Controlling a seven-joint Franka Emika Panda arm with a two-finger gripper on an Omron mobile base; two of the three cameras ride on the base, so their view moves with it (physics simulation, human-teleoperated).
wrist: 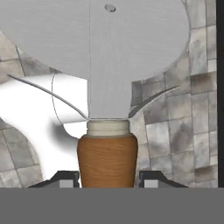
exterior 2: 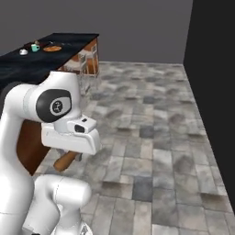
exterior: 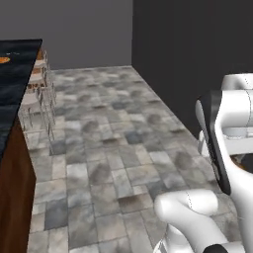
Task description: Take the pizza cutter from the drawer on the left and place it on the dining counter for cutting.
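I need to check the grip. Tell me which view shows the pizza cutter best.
The hand view: the pizza cutter stands large there, grey wheel above, brown handle between the gripper's fingertips. The right base view shows just a bit of brown handle under the hand. In the left base view I cannot make it out.

A grey stone-tiled floor (exterior: 113, 148) meets a dark wall (exterior 2: 213, 92); chairs (exterior: 42, 84) stand beyond.

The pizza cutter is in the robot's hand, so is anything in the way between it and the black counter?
Nothing visible blocks it. The hand grips the pizza cutter by its brown handle, out over bare tiled floor. The counter lies ahead to the left, with chairs tucked along its side and a few small things on top at the far end.
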